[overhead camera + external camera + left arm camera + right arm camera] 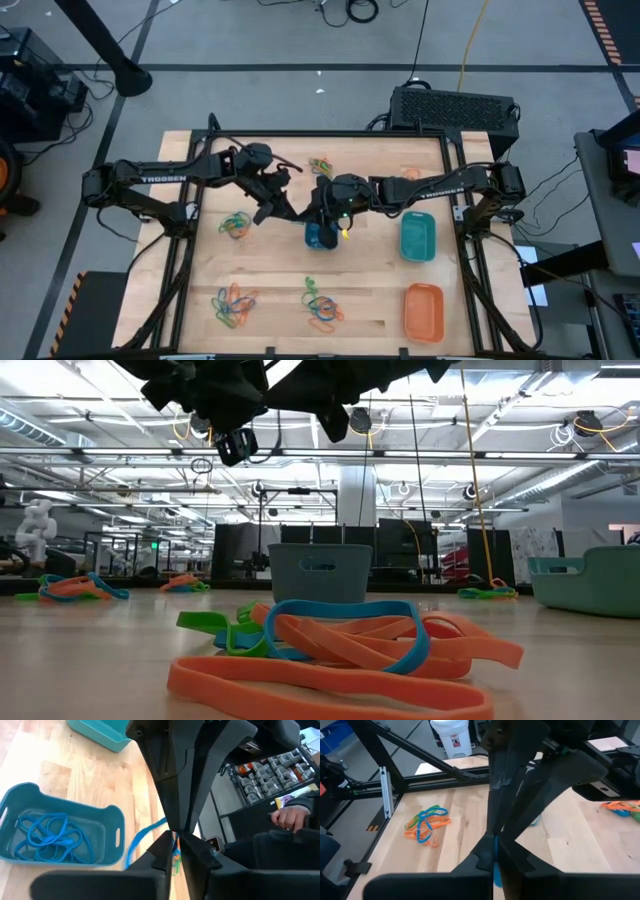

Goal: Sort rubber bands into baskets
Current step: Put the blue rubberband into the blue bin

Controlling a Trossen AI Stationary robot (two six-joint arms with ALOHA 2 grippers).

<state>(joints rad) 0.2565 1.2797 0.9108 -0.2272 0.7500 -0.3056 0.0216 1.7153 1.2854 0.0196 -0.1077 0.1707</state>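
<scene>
My two grippers meet tip to tip above the middle of the table, just over the blue basket (320, 238). Both my left gripper (175, 839) and my right gripper (495, 851) are shut on one blue rubber band (143, 834). The blue basket (60, 835) stands on the table and holds several blue bands. The teal basket (417, 237) and the orange basket (423, 310) stand at the right. Mixed rubber bands lie in piles (235, 225) (235, 305) (322, 305) (322, 165). My left gripper pinches the blue band (175, 847) between its two fingertips, slanting down from the table's left. A loop of the band (137, 842) curves out beside the fingers, clear of the table. My right gripper pinches the same blue band (496, 867) between its two fingers, slanting down from the table's right. The left arm's fingers stand right in front of it, so how much band lies in the hold cannot be told.
A pile of orange, blue and green bands (340, 650) lies close to the near edge. Another pile (426, 822) lies near the left frame rail (387, 790). A person's hand (287, 815) shows beyond the table.
</scene>
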